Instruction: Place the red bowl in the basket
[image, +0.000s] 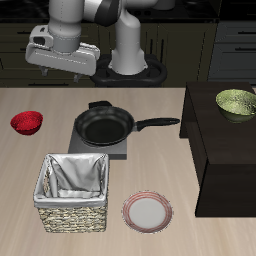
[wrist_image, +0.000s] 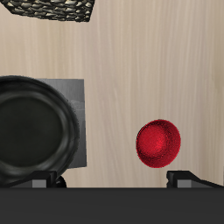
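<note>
The red bowl (image: 27, 123) is small and glossy and sits upright on the wooden table near its side edge; in the wrist view the red bowl (wrist_image: 158, 143) shows from above with nothing in it. The tan wicker basket (image: 72, 212), lined with grey-white cloth, stands nearer the table's front edge, and only one woven corner of the basket (wrist_image: 57, 9) reaches the wrist view. My gripper (image: 62, 70) hangs high above the back of the table, well above the bowl. In the wrist view the gripper (wrist_image: 118, 179) is open, its fingertips (wrist_image: 179, 178) wide apart and holding nothing.
A black pan (image: 105, 125) rests on a grey burner plate (image: 122, 150) mid-table, its handle pointing away from the bowl. A pink-rimmed white plate (image: 147, 210) lies beside the basket. A green-yellow bowl (image: 237, 101) sits on a dark cabinet (image: 225, 150).
</note>
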